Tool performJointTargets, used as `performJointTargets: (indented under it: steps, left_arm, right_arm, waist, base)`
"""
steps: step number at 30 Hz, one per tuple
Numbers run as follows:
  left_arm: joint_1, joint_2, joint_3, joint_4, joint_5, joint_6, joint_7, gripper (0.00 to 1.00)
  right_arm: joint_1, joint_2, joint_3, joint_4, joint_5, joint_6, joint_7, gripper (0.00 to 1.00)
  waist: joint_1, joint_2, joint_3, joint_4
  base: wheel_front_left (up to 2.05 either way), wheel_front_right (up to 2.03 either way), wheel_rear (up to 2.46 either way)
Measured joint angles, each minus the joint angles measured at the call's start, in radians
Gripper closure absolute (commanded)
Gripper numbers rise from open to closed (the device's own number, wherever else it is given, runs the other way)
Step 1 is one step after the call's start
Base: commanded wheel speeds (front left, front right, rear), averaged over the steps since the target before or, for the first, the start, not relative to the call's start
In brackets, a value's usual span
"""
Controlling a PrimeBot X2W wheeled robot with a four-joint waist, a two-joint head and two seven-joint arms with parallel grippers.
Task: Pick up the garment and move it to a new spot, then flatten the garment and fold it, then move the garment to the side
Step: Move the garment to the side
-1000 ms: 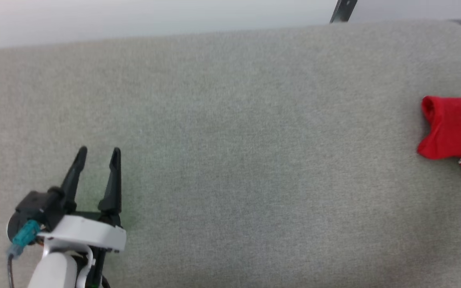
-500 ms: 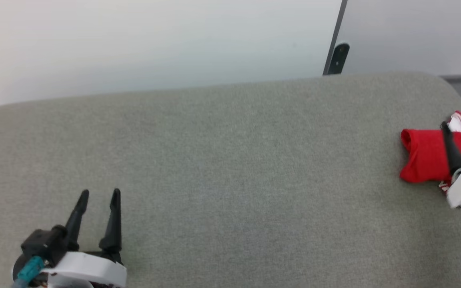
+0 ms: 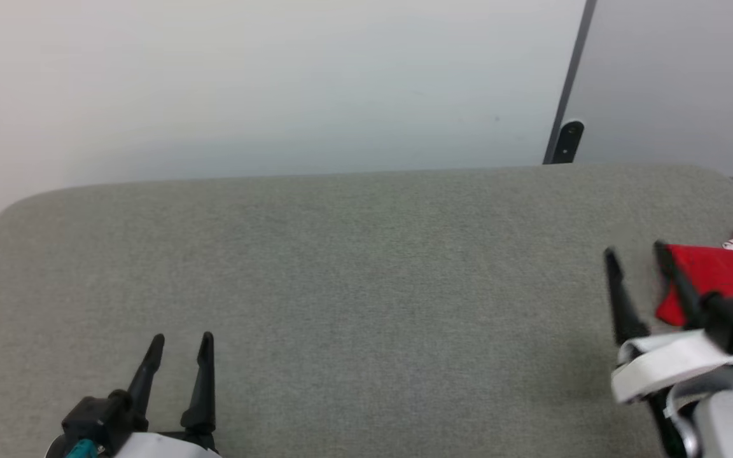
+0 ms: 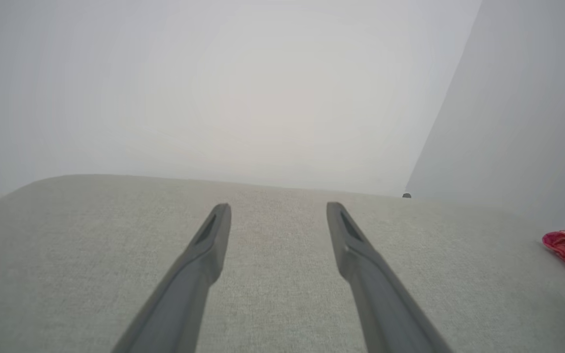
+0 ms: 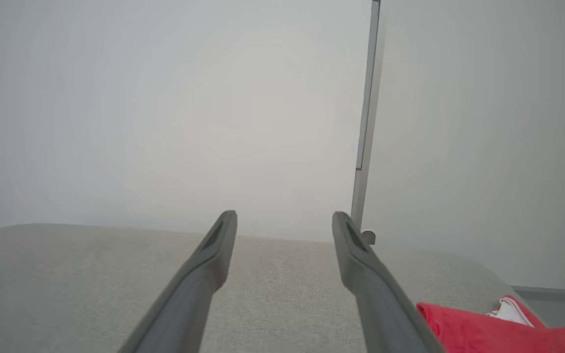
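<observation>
Status: shirt (image 3: 716,273) sits as a compact red bundle at the far right edge of the grey desk (image 3: 366,267). A bit of white trim pokes out at its back. Plain red faces up, no lettering visible. Part of it runs off the head view, so I can't tell neat fold from loose bunch.

That reads 2 ways:
- Folded and parked at the side, i.e. the job is at its end.
- A bunched shirt at the edge, waiting for pickup, with flatten, fold and move left.

The pictures don't settle which.

Left fingers (image 3: 203,375): spread, nothing between them, high over the near left of the desk and well apart from the shirt. In the left wrist view the shirt is just a small red patch at the far right.

Right fingers (image 3: 621,296): spread too, gripping nothing. The shirt lies just beside them, on their right. In the head view 1 finger crosses the shirt's left edge, and I can't tell whether it touches or hovers. In the right wrist view the shirt sits at the lower right, outside the gap, and the fingers point past it toward the wall (image 5: 165,122).
</observation>
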Motion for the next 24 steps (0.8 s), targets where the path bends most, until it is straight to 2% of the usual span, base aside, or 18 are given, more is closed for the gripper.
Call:
performJointTargets:
  steps: [7,17,24]
  left_arm:
    - [0.003,-0.001,0.008,-0.008,0.023,0.000,0.000,0.00]
    - [0.021,0.030,0.049,-0.028,0.044,0.000,0.000,0.00]
    - [0.038,0.046,0.028,-0.048,0.021,0.000,0.000,0.00]
  right_arm:
    - [0.027,0.070,0.035,0.015,-0.045,0.000,0.000,0.00]
    - [0.051,0.084,0.015,0.031,-0.075,0.000,0.000,0.00]
    - [0.091,0.086,-0.041,0.013,-0.089,0.000,0.000,0.00]
  waist:
    - [0.0000,0.0000,-0.023,0.033]
    - [0.0000,0.0000,-0.042,0.041]
    - [0.0000,0.0000,-0.041,0.036]
  base:
    - [0.00,0.00,0.00]
    - [0.00,0.00,0.00]
    - [0.00,0.00,0.00]
